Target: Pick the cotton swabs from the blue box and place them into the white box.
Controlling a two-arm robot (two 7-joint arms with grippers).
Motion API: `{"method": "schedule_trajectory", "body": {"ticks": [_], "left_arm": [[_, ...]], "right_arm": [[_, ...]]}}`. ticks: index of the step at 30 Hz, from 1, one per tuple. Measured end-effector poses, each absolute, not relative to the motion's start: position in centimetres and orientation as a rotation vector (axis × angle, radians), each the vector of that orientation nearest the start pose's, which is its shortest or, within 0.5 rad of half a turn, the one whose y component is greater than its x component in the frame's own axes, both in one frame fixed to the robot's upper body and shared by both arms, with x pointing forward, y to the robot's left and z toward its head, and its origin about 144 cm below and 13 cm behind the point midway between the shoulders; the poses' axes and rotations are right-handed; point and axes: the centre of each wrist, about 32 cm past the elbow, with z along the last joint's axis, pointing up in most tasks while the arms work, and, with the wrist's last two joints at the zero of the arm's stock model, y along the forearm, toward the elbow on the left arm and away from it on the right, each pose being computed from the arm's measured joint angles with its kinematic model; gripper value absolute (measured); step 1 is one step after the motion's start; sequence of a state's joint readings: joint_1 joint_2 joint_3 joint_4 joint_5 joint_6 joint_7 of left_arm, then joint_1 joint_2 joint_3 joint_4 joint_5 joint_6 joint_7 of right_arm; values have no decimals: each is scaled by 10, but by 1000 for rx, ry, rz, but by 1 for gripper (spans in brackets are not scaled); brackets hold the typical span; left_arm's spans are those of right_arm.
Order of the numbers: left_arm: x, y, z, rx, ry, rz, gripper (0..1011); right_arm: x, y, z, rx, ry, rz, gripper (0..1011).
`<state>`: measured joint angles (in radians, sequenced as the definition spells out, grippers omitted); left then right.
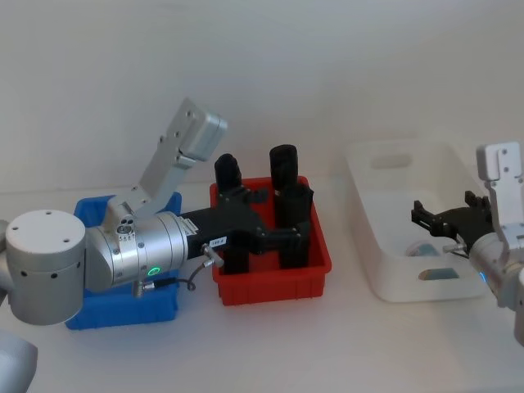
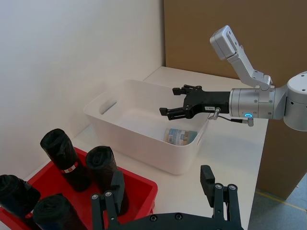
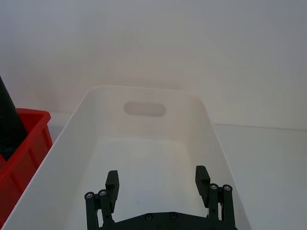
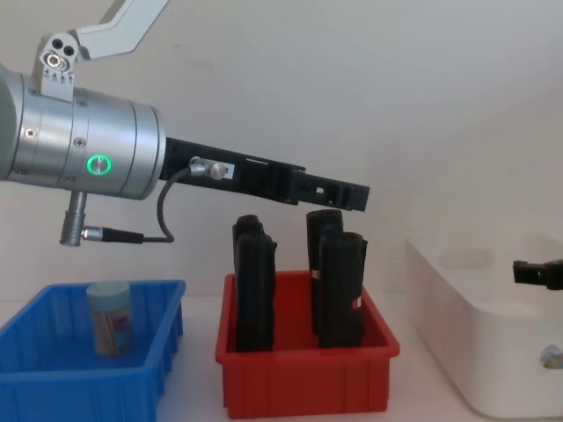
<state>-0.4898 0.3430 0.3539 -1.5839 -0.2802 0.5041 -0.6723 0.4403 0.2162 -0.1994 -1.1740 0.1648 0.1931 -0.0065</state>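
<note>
White table, pale wall; left pincer and right pincer both spread, empty

One cotton swabs jar upright (cap up) in blue box, second jar lying sideways in white box
</note>
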Motion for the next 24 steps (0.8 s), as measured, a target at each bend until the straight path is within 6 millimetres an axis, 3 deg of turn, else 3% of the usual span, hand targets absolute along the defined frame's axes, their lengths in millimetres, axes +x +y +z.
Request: {"method": "schedule_trajectory", "body": {"ticks": [24], "left_arm": [[553, 220, 1303, 245, 6, 623, 1004]], "right_arm": [[562, -260, 1187, -102, -130, -1545, 1001]]}}
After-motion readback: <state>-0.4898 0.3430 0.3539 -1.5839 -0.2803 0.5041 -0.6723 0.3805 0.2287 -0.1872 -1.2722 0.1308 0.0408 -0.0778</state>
